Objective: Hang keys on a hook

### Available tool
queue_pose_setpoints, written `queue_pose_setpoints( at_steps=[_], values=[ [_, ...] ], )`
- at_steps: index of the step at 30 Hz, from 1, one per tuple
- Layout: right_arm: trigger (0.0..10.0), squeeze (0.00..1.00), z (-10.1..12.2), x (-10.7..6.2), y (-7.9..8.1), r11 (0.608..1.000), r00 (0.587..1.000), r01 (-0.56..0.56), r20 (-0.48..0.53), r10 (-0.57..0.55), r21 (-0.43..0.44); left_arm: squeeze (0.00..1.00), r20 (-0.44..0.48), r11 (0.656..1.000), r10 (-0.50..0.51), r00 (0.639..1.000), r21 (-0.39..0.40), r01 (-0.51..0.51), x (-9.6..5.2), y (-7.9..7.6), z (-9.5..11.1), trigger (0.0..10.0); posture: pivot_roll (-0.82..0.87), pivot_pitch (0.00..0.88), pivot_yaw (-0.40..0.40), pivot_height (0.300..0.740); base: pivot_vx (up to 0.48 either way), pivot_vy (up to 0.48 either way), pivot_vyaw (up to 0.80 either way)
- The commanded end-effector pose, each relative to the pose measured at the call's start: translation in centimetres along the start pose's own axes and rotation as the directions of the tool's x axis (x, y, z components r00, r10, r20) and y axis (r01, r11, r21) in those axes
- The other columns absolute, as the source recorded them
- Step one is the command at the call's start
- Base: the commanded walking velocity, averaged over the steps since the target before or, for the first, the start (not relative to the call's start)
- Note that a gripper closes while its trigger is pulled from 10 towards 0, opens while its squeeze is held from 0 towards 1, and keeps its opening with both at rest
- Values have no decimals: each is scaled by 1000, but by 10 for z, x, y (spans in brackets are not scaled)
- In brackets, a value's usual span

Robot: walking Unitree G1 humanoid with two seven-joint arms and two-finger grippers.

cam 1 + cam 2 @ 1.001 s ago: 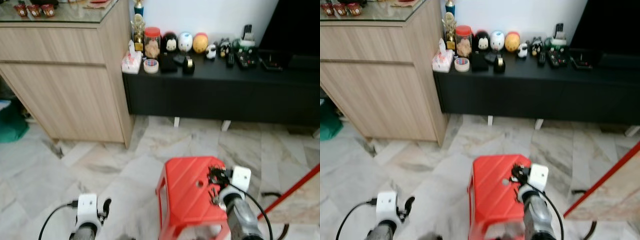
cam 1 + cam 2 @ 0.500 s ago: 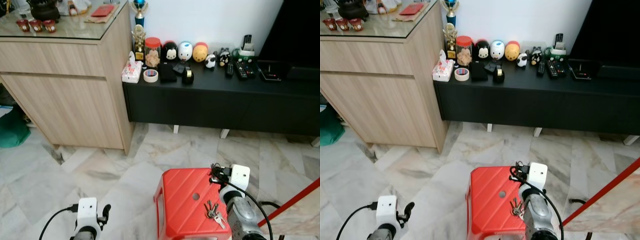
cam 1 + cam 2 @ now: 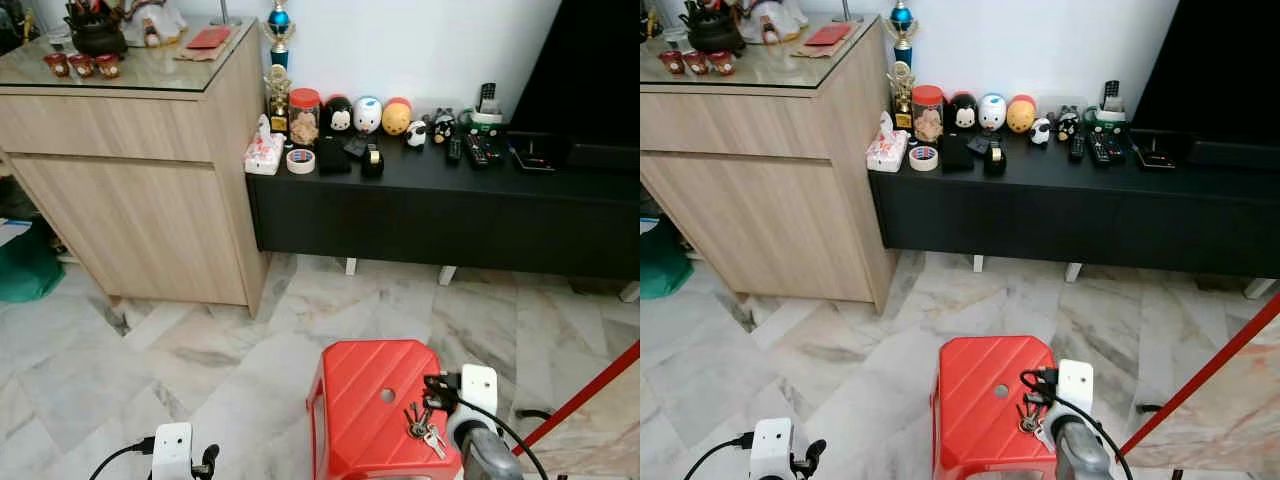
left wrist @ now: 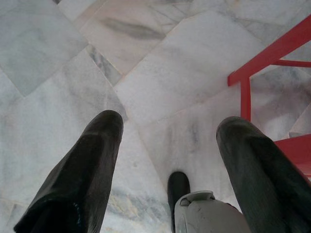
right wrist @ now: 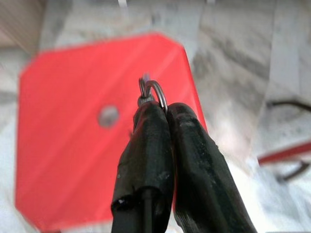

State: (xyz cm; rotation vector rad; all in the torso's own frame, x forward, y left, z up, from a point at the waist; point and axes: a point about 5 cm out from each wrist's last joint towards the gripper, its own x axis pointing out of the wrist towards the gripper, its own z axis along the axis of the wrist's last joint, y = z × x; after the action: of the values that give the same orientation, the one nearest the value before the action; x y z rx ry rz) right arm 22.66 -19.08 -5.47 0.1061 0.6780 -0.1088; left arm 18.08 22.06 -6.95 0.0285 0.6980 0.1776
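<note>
My right gripper (image 3: pixel 432 398) is shut on the ring of a small bunch of silver keys (image 3: pixel 421 430). The keys dangle over the right side of a red plastic stool (image 3: pixel 365 400). In the right wrist view the metal key ring (image 5: pixel 154 92) sticks out past the closed fingertips (image 5: pixel 150 116), and the stool top (image 5: pixel 73 145) lies blurred below. The keys themselves are hidden behind the fingers there. My left gripper (image 4: pixel 167 121) hangs low and open over the marble floor, beside the stool's leg (image 4: pixel 272 53).
A light wooden cabinet (image 3: pixel 130 180) with a glass top stands at the left. A low black console (image 3: pixel 450 215) along the wall carries toy figures, a jar, tape and remotes. A red pole (image 3: pixel 590 395) slants at the right. Marble floor (image 3: pixel 180 340) lies open ahead.
The camera has lifted, so more of the cabinet top and wall shows and both arms sit lower in the picture. The right gripper still holds the keys over the stool.
</note>
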Motion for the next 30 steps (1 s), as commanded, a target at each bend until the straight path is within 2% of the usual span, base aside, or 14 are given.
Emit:
queue_pose_setpoints(
  at_steps=[1,5,6,8,13,24,26,30],
  values=[
    [10000,0,-10,-3,-6,1000,999,17,-49,-18,-25,0,-32,1000,11,999,-11,-11,-2,1,-6,10000,25,6,-41,740,0,0,0],
    [10000,0,-16,-5,-9,999,997,24,-74,-26,-32,0,-38,1000,11,999,-14,-12,-2,1,-7,10000,23,9,-36,740,0,0,0],
    [10000,0,-24,-9,-15,999,994,43,-103,-46,-29,0,-41,1000,8,999,-17,-9,-2,0,-8,10000,19,8,-33,740,0,0,0],
    [10000,0,-24,-9,-15,999,994,43,-103,-46,-29,0,-41,1000,8,999,-17,-9,-2,0,-8,10000,19,8,-33,740,0,0,0],
    [10000,0,-38,-16,-28,997,985,79,-155,-77,2,0,-53,1000,0,999,-25,-1,-3,-3,-11,10000,19,5,-33,740,0,0,0],
    [10000,0,-34,-14,-28,996,985,81,-157,-75,30,0,-62,1000,-3,998,-30,1,-4,-2,-13,10000,22,0,-29,740,0,0,0],
    [10000,0,-34,-12,-22,996,985,78,-156,-71,40,0,-63,1000,-2,998,-31,0,-4,-1,-13,10000,23,0,-29,740,0,0,0],
    [10000,0,-35,-12,-19,996,985,77,-160,-69,43,0,-64,1000,-2,998,-31,0,-4,-1,-14,10000,23,0,-29,740,0,0,0]
  ],
)
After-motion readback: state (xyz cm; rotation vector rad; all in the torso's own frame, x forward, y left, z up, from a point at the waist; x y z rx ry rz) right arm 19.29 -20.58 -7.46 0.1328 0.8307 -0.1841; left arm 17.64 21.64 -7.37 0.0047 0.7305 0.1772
